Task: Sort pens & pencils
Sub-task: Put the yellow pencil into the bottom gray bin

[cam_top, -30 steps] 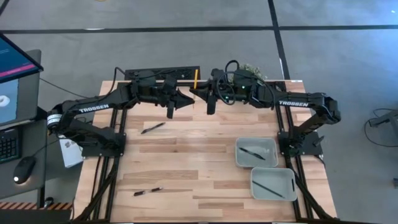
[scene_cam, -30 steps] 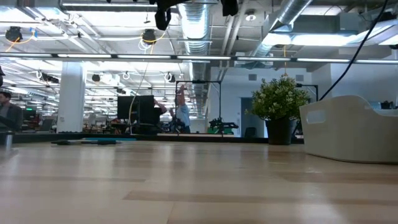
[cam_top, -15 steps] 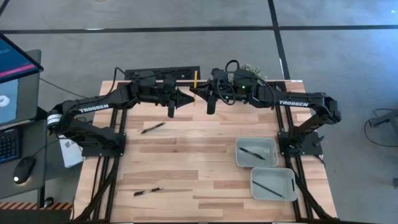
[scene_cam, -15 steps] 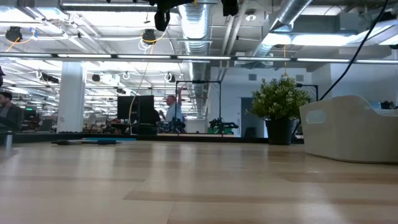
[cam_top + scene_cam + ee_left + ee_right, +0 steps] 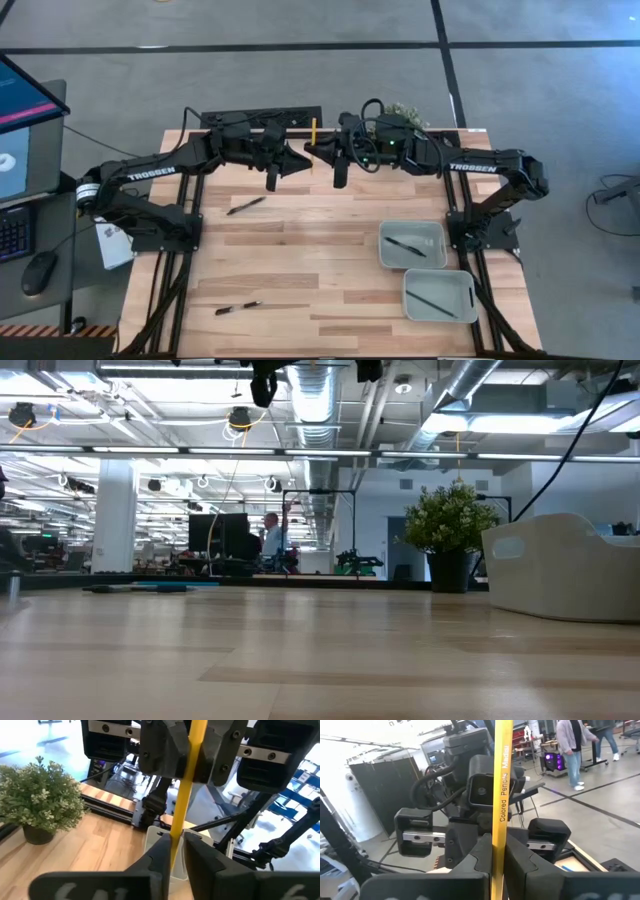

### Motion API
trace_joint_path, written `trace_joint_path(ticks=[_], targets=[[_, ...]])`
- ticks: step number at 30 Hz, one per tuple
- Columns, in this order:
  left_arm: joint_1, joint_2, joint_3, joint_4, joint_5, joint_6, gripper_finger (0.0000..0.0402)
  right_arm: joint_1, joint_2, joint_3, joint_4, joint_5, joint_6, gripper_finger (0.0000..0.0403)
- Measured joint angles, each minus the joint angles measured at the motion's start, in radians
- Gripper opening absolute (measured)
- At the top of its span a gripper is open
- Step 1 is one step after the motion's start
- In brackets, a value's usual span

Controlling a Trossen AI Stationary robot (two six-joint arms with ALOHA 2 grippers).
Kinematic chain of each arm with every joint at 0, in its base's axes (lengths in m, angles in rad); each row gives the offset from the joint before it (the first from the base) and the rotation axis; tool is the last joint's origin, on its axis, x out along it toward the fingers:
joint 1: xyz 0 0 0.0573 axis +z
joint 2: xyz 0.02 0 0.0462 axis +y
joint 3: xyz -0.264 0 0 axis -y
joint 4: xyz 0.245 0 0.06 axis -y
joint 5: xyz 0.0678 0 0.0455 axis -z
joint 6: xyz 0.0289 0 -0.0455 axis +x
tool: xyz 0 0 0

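A yellow pencil (image 5: 313, 128) stands roughly upright, high above the far middle of the table, between my two grippers. They meet there tip to tip. My left gripper (image 5: 303, 155) comes from the table's left and my right gripper (image 5: 316, 150) from its right, and only the right one is shut on the pencil. Two black pens (image 5: 245, 205) (image 5: 237, 308) lie flat on the wood. One more pen lies in each grey tray (image 5: 405, 246) (image 5: 432, 303). The low view shows only dark parts of the arms (image 5: 262, 380) at its top edge. My left gripper is opening, the pencil's shaft (image 5: 176, 837) still between its two fingers, which lie level and across it, coming from the table's left. The pencil is lifted clear and about upright. My right gripper pinches the same shaft (image 5: 498, 840) between its two fingers, level and across it, from the table's right. Its printed part rises above the fingers.
Two grey trays (image 5: 436, 232) (image 5: 466, 284) sit at the near right of the table. A potted plant (image 5: 405, 110) stands at the far edge behind my right arm. The low view shows a white bin (image 5: 560, 565) on the table. People move about in the room beyond.
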Motion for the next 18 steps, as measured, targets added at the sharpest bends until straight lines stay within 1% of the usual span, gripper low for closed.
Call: trace_joint_path(ticks=[5,8,10,12,15,18], targets=[[0.0,-0.004,0.0,-0.011,0.013,0.029,0.0067,-0.001,0.0,0.0,-0.024,0.009,-0.026,0.0044],[0.0,-0.02,0.0,-0.027,0.07,0.04,0.0074,-0.001,0.001,0.0,-0.063,0.035,-0.034,0.0044],[0.005,-0.041,0.0,-0.065,0.089,0.049,0.0075,-0.004,0.003,0.0,-0.094,0.042,-0.034,0.0044],[0.016,-0.066,0.0,-0.14,0.089,0.076,0.0075,-0.004,0.002,0.0,-0.134,0.042,-0.033,0.0044],[0.033,-0.12,0.0,-0.26,0.051,0.132,0.0075,-0.001,0.002,0.0,-0.245,0.033,-0.032,0.0044],[0.038,-0.175,0.0,-0.38,-0.035,0.176,0.0075,0.007,0.002,0.0,-0.395,0.004,-0.022,0.0044]])
